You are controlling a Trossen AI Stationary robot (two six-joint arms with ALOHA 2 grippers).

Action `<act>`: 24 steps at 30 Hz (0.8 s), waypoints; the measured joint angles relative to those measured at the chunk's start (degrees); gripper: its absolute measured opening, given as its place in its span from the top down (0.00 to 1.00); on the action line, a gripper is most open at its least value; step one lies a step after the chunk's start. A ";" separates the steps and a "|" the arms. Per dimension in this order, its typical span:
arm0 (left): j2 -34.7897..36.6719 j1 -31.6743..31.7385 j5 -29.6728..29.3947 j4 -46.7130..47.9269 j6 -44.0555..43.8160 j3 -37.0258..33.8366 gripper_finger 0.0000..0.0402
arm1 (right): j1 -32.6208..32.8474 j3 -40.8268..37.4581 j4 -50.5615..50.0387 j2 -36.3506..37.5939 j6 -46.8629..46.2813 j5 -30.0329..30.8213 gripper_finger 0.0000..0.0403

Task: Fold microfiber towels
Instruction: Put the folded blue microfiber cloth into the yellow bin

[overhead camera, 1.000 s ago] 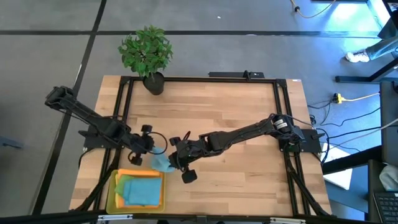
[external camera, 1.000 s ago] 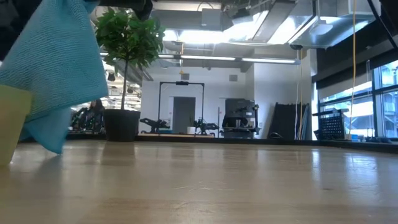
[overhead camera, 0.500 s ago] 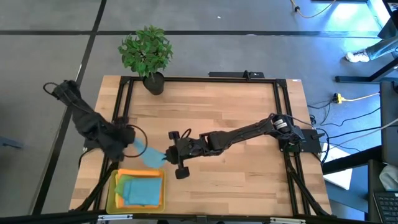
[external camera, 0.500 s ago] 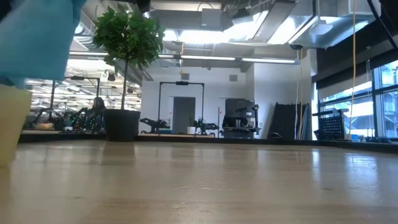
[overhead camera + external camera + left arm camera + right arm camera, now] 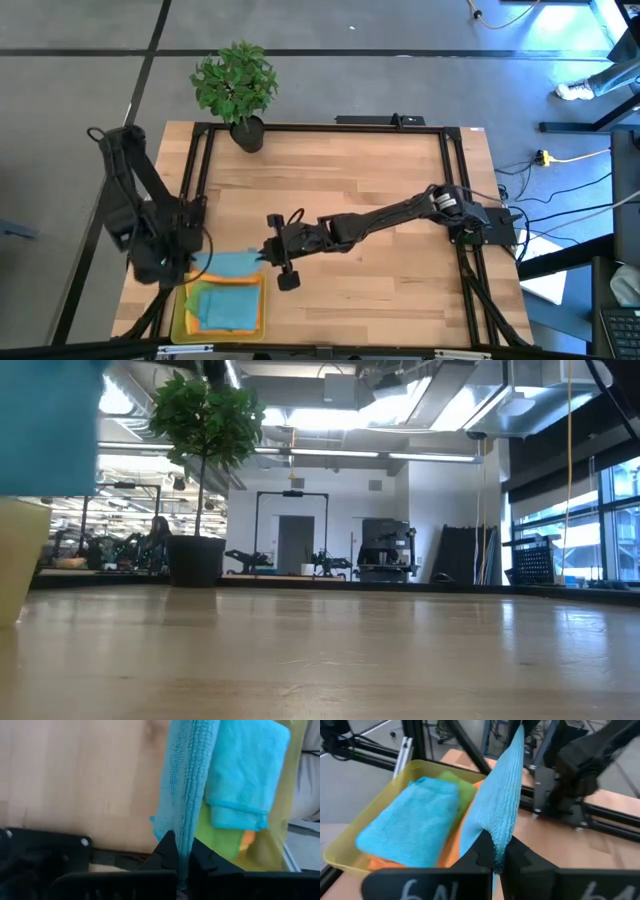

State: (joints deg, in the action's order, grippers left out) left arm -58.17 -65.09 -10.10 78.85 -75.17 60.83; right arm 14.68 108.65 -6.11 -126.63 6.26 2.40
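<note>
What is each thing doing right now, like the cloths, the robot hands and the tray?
Stretched teal towel: held taut in the air between both end effectors.
Left end effector: shut on that towel.
Right end effector: shut on it too.
Yellow tray: holds stacked towels.
Folded teal towel: lying on top.

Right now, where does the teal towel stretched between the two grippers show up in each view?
High view: the stretched teal towel spans from the left gripper to the right gripper, just above the yellow tray.
Low view: a teal sheet at the upper left corner.
Left wrist view: hanging up from the gripper.
Right wrist view: rising from the gripper.
Shared landmark: the yellow tray.
</note>
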 joint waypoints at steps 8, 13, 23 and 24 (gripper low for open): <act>-10.73 -7.74 -1.57 0.02 -7.66 6.68 1.00 | 1.44 0.03 1.72 -2.51 -1.31 -2.22 0.98; -17.93 -9.61 -2.19 -3.34 -8.38 9.96 1.00 | 3.21 0.03 3.30 -2.51 -1.29 -3.31 0.98; -27.33 -11.20 1.42 -12.47 -9.68 10.50 1.00 | 5.38 -0.01 11.04 -8.83 -7.02 -11.70 0.98; -27.91 -11.22 2.32 -12.09 -10.28 10.49 1.00 | 5.32 -0.01 11.12 -9.42 -7.57 -12.14 0.98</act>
State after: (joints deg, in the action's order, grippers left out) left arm -86.08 -76.31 -7.78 66.76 -85.46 71.32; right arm 20.00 108.64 5.02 -136.05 -1.31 -9.74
